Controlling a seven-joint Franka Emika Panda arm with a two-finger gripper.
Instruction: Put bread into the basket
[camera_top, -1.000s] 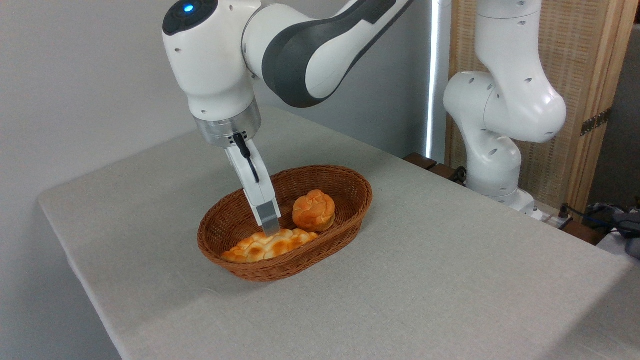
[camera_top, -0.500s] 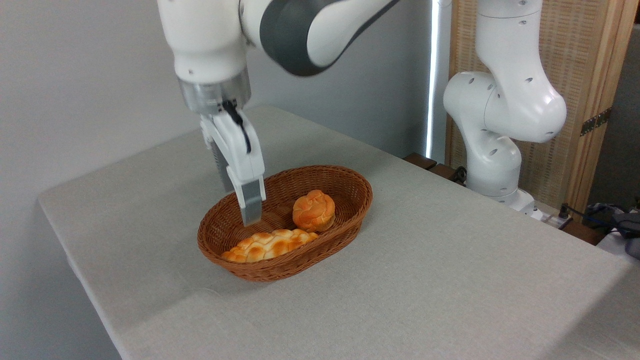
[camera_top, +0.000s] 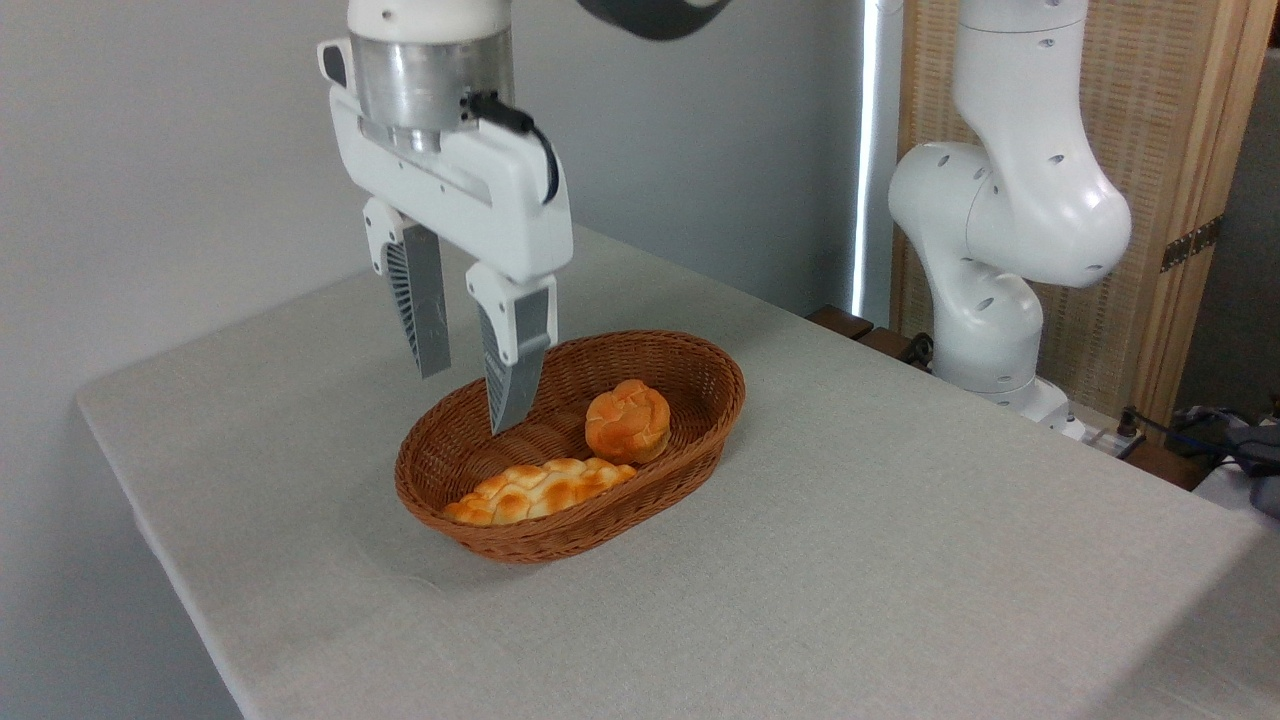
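Along the basket's (camera_top: 700, 352) front rim the bread (camera_top: 537, 489) lies inside; the gripper (camera_top: 470, 395) hangs above, jaws apart and empty. Placing looks done; next, only retreat.

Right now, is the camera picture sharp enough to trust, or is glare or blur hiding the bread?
Fixed camera: sharp and evenly lit, no blur on the open gripper; the bread and basket read clearly; the only glare is a bright window strip behind, away from the work.
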